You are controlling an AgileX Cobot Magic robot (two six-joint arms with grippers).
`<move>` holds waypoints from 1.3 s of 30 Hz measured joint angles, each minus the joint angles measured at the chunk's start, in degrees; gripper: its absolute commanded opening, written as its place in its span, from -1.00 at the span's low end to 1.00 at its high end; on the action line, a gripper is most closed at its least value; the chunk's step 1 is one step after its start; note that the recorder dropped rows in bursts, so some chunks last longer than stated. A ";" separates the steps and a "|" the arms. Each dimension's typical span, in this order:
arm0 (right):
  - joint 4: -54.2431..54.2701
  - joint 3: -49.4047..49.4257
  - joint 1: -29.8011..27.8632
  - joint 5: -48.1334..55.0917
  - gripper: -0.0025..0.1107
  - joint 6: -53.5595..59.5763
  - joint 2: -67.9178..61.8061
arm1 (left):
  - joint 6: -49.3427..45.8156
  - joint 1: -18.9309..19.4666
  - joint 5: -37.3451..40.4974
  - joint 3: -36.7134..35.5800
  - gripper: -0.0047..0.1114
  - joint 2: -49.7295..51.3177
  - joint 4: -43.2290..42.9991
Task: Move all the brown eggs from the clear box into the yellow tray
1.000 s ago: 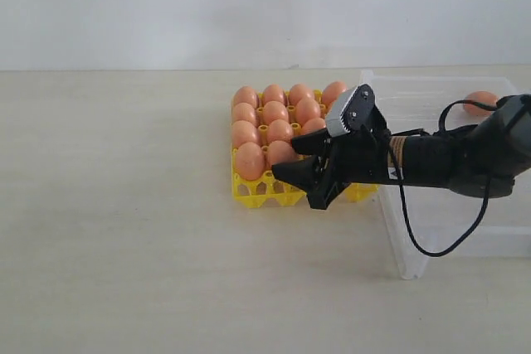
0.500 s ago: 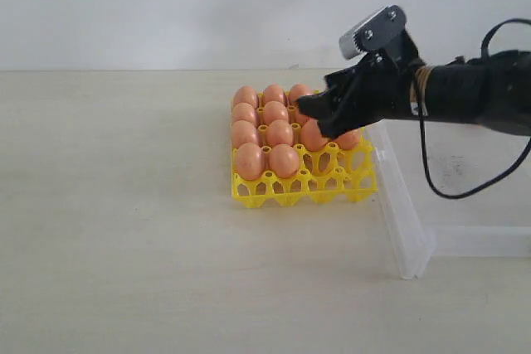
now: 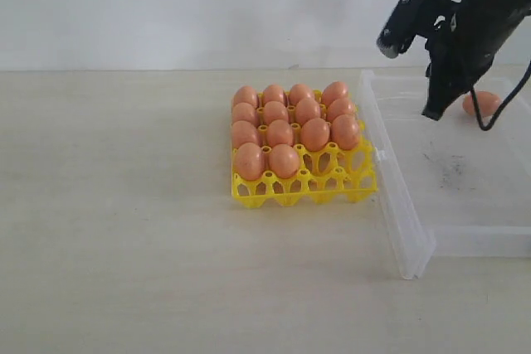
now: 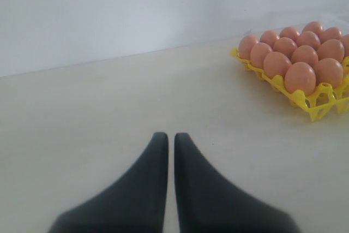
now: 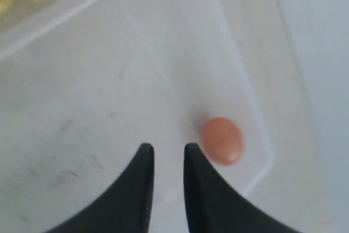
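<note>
1. Jaws nearly touching and empty, left end effector (image 4: 170,137) hangs above surface (image 4: 82,107).
2. Yellow tray (image 3: 303,192) holds fourteen brown eggs (image 3: 280,132); two cups at 5 o'clock gape.
3. Right end effector (image 5: 168,147), slightly parted and empty, hovers over clear box (image 3: 406,230). A lone egg (image 3: 481,104) lies at its 3 o'clock, so the fetch step seems underway. It likely needs to widen, descend and grasp.

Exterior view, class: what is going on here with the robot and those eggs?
A two-armed robot is moving eggs from the box into the tray. The tray holds fourteen eggs, and two front cups are empty. One egg shows in the box's far corner. The right gripper hangs above the box near that egg, jaws slightly apart and empty. The left gripper is shut over bare table, away from the tray.
</note>
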State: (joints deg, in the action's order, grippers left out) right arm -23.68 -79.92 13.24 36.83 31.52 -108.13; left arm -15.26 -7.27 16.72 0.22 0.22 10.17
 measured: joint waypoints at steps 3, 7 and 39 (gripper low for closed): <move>-12.34 -0.13 0.00 -1.58 -0.91 3.90 -0.20 | 0.00 0.00 0.00 0.00 -0.85 0.00 0.00; -24.57 -0.38 -0.42 -2.53 -0.83 -5.46 -0.45 | 0.00 0.00 0.00 0.00 -0.85 0.00 0.00; 34.28 -16.14 -18.88 -11.15 -0.96 22.36 -18.19 | 0.00 0.00 0.00 0.00 -0.85 0.00 0.00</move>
State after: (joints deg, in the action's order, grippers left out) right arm 10.60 -96.06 -5.64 25.68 53.88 -126.33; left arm -15.26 -7.27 16.72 0.22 0.22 10.17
